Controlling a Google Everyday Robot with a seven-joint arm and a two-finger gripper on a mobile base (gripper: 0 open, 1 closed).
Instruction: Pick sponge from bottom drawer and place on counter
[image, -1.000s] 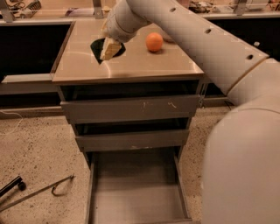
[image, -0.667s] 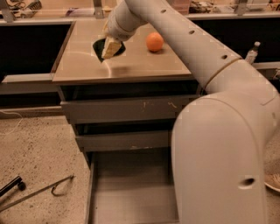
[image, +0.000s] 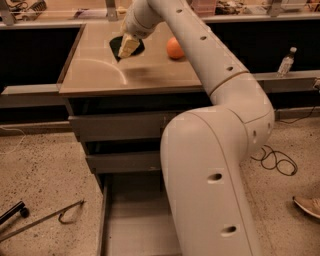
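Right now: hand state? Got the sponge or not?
Hand: low over the back left of the counter, right at the sponge. It is holding the sponge.

Legible text, labels, brands, numbers: none found. Gripper (image: 131, 40), above the counter's (image: 150, 75) far left with the sponge (image: 128, 49): no readable marking.

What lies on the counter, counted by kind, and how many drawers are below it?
sponge: 1, in the pincer, above the counter
orange: 1
drawers: 3
Total: 5
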